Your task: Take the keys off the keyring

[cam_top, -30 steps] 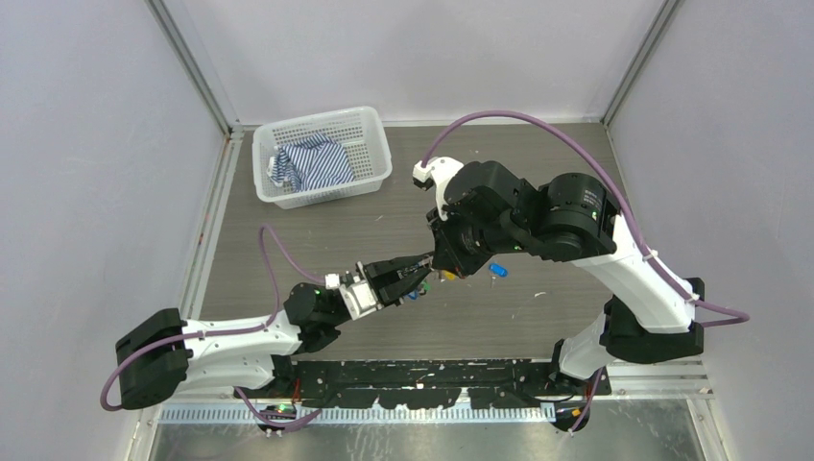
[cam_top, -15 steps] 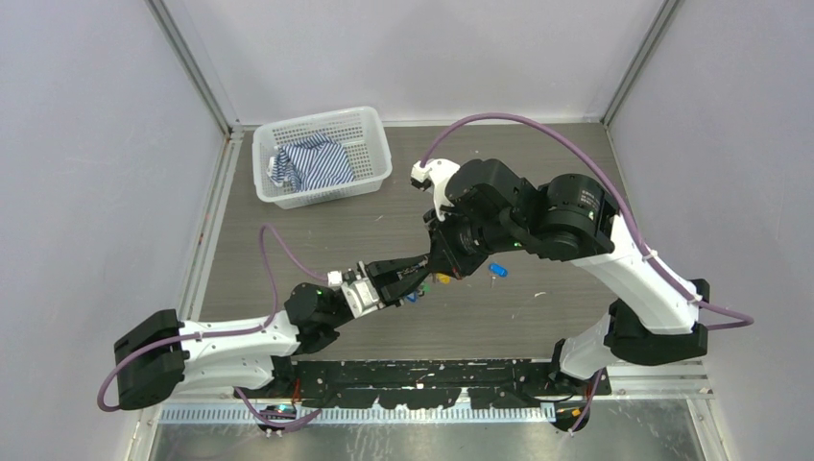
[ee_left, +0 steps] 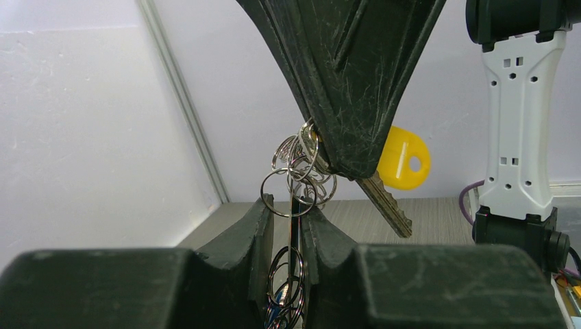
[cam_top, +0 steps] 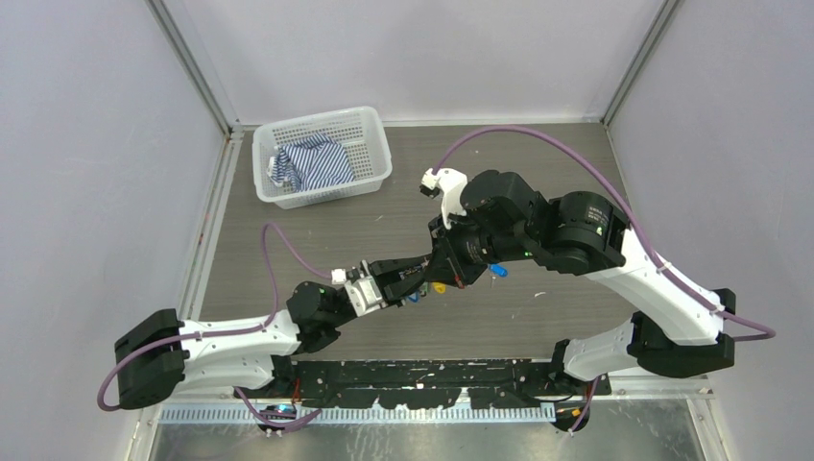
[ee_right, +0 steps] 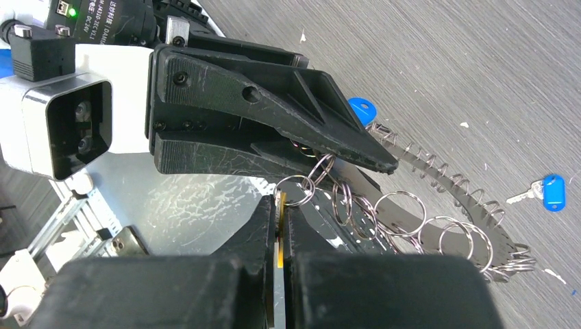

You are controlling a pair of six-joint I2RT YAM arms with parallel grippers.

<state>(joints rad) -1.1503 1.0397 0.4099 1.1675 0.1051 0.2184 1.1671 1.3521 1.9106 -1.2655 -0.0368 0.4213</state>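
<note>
Left gripper (ee_left: pixel 293 209): black two-finger jaws drawn close together, pinching the thin silvery metal keyring (ee_left: pixel 301 163) edge-on between the pads.

Right gripper (ee_right: pixel 279 202): black jaws fully closed, clamped on the head of a yellow-headed brass-coloured key (ee_left: pixel 396 159). Its toothed blade slants down and to the right, clear of the fingers.

Keyring: held in the air between the two grippers, above the near middle of the grey wood-grain table (ee_right: pixel 479 68). A tight cluster of small silvery split rings hangs where the two grippers meet. In the right wrist view they fan out in a row, overlapping, and more are threaded along the keyring's curved metal band. A blue plastic tag (ee_right: pixel 361 108) shows just behind the left fingers.

Loose item: one small silvery blue-tagged key (ee_right: pixel 550 192), flat on the table, well apart from the keyring.

Far left corner: white plastic mesh basket (cam_top: pixel 317 117) holding a crumpled blue-and-white striped cloth (cam_top: pixel 312 163).
</note>
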